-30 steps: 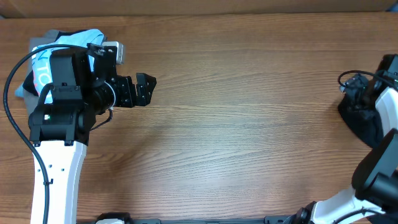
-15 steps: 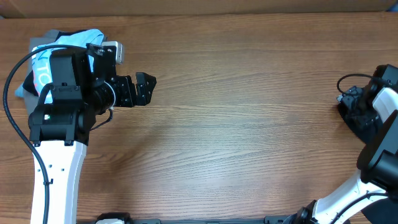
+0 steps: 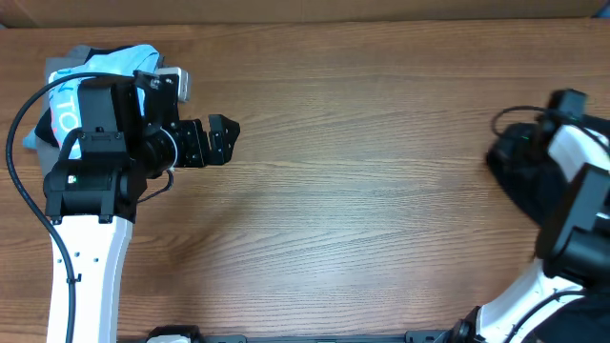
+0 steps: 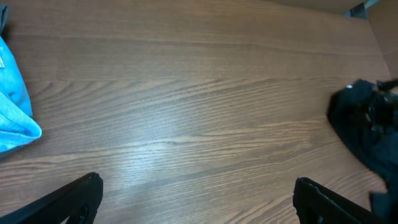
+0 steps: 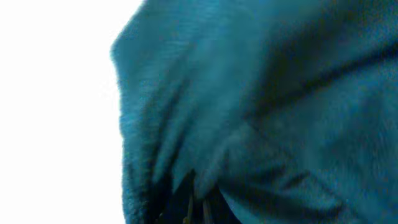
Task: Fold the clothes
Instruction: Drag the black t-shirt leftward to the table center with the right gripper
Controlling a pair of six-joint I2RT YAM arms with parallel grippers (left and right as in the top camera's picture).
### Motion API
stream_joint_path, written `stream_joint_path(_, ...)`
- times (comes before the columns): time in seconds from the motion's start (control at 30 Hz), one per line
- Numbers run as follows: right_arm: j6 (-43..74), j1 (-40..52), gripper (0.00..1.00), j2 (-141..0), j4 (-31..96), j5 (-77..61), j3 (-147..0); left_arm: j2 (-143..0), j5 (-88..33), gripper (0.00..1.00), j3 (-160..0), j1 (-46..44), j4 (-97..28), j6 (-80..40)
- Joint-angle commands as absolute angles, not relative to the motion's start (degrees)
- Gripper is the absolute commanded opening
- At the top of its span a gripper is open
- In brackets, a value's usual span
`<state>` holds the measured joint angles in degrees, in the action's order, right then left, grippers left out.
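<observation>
Overhead, dark garment [image 3: 516,173] bunched, long axis unclear, left jaws apart, right jaws cannot tell.

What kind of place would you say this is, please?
Likely a robotics lab bench: wood-grain table, left arm and right arm at its edge, light blue clothes and a dark garment at opposite ends.

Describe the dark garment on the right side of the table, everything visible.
The dark garment is a bunched, rumpled heap of soft cloth. It looks near black from overhead and deep teal-blue in the right wrist's close view, with creases and folds. It lies unfolded on the wooden table near the right edge. The right arm reaches over it; any grip is hidden.
</observation>
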<state>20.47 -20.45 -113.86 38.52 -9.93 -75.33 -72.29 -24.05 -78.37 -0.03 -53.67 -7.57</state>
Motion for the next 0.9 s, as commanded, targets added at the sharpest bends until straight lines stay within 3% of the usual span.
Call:
stream_joint_path(0.0,16.6,-11.5,0.04,-106.9,39.1,-15.7,-76.2,-72.6,-24.3,1.0,-80.3,-0.2,-53.8,-8.4)
stream_joint_path(0.3,15.8,18.7,0.07,-104.4,40.4,-16.4,-76.2,-72.6,-19.4,1.0,-87.7,0.7,-55.4,-8.1)
stream_joint_path(0.43,15.8,27.5,0.43,-104.3,40.0,-12.1,-77.6,-72.6,-18.9,1.0,-90.2,0.7,-56.1,-7.7)
stream_joint_path(0.6,15.8,26.5,0.57,-101.8,45.6,-6.0,-83.6,-72.6,-23.0,1.0,-90.5,0.7,-56.1,-7.8)
stream_joint_path(0.87,15.9,13.8,0.68,-91.8,51.5,-6.0,-91.7,-79.1,-24.9,1.0,-90.5,-6.6,-56.6,-4.4)
